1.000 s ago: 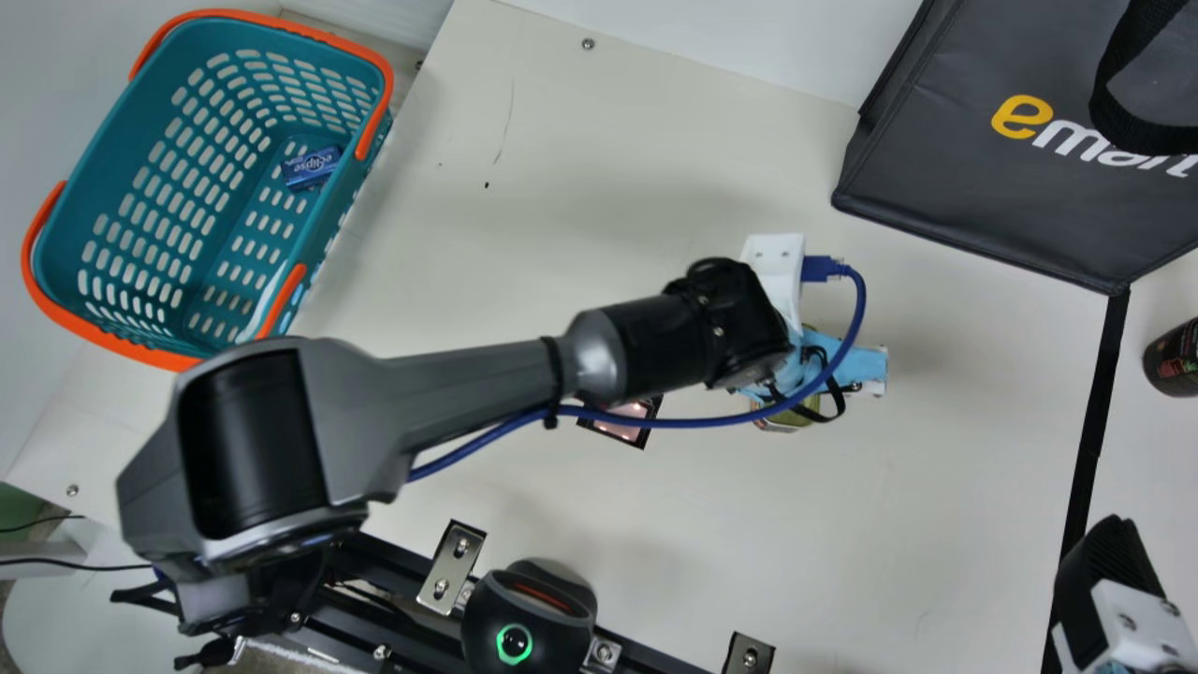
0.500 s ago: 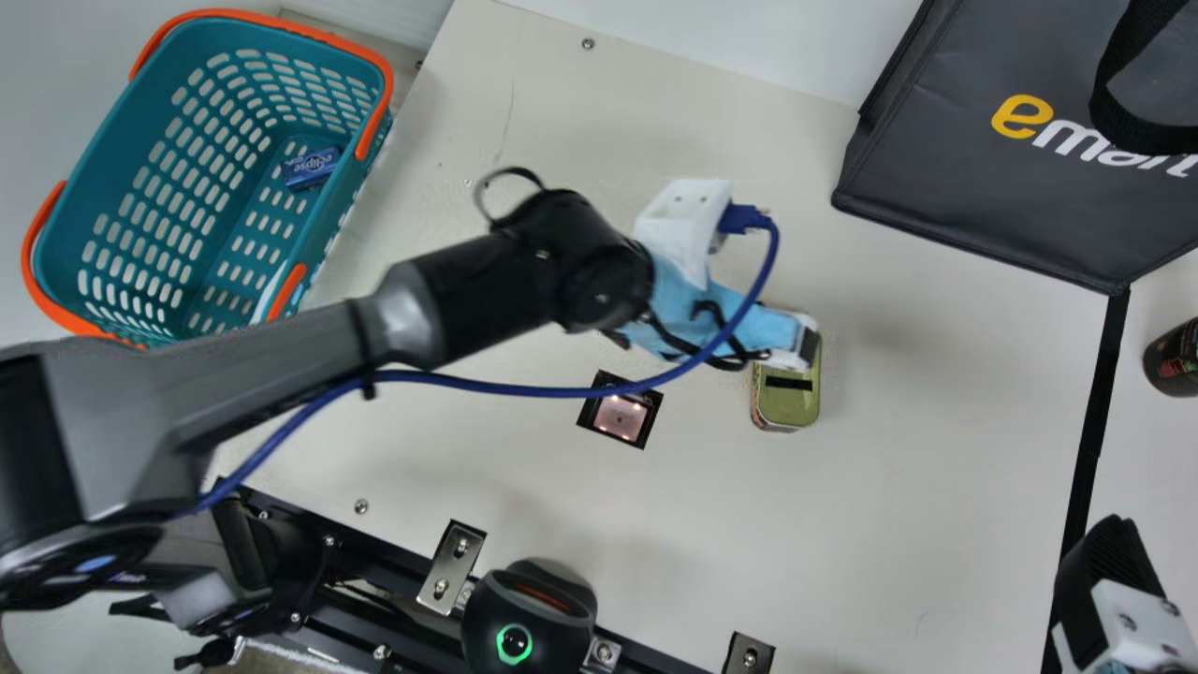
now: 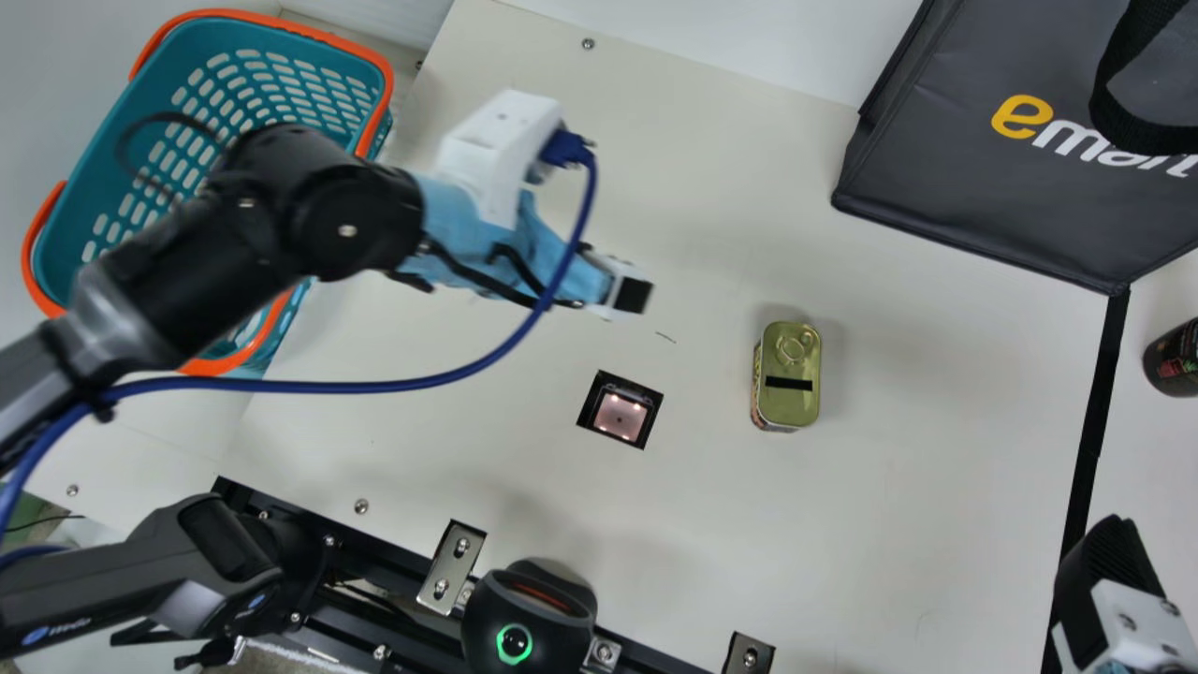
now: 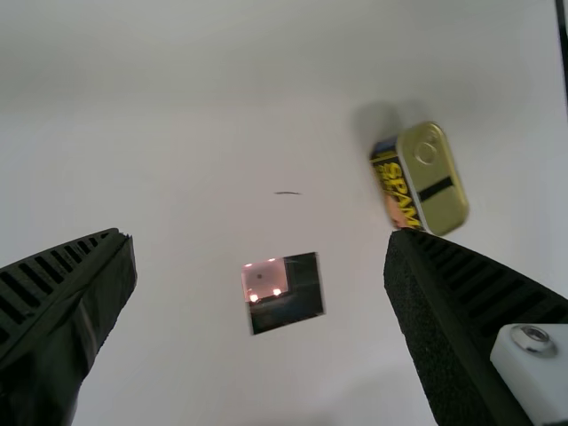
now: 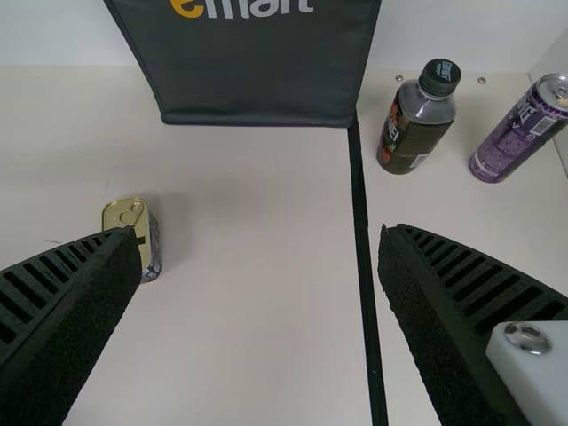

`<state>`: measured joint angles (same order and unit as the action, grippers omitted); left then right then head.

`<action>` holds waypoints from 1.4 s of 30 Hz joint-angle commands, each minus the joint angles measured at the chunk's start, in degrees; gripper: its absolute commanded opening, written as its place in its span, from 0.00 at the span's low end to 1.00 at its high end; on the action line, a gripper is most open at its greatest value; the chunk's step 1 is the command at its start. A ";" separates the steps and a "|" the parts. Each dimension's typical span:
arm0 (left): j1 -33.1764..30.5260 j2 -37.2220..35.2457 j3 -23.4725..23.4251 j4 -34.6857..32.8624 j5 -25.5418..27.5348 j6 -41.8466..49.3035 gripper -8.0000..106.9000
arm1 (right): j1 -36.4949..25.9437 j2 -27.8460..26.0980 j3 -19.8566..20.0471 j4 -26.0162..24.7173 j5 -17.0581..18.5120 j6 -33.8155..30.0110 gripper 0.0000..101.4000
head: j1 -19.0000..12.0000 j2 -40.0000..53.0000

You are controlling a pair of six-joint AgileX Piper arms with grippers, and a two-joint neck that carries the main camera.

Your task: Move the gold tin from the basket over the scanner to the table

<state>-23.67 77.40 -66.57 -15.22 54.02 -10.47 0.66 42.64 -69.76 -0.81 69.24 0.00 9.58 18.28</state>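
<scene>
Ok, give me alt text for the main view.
A gold tin rests on the cream table, right of the scanner window. The left hand, empty, hangs up and left of the tin, its arm partly covering the teal basket. A dark bag stands upper right.

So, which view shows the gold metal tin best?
The main view: the tin is uncovered there, its whole lid visible. The left wrist view adds more of its printed side; in the right wrist view, a black ribbed finger covers part of it.
</scene>
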 commanded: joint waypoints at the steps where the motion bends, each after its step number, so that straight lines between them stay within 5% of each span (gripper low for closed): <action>1: 3.13 -3.30 0.30 1.72 0.53 1.95 0.85 | 0.00 0.00 0.00 0.00 0.00 0.00 0.94 | -1.66 0.14; 12: 13.18 -14.36 -1.08 8.88 3.74 5.97 0.85 | 0.00 0.00 0.00 0.00 0.00 0.00 0.94 | -1.66 0.14; 24: 25.83 -22.86 -5.19 3.23 8.54 12.30 0.85 | 0.00 0.00 0.00 0.00 0.00 0.00 0.94 | -1.66 0.14; 42: 25.78 -22.88 -5.22 3.38 8.61 12.34 0.85 | 0.00 0.00 0.00 0.00 0.07 0.00 0.94 | -1.66 -19.86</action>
<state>2.10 54.51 -71.79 -11.84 62.62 1.87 0.66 42.64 -69.76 -0.81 69.31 0.00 9.67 2.11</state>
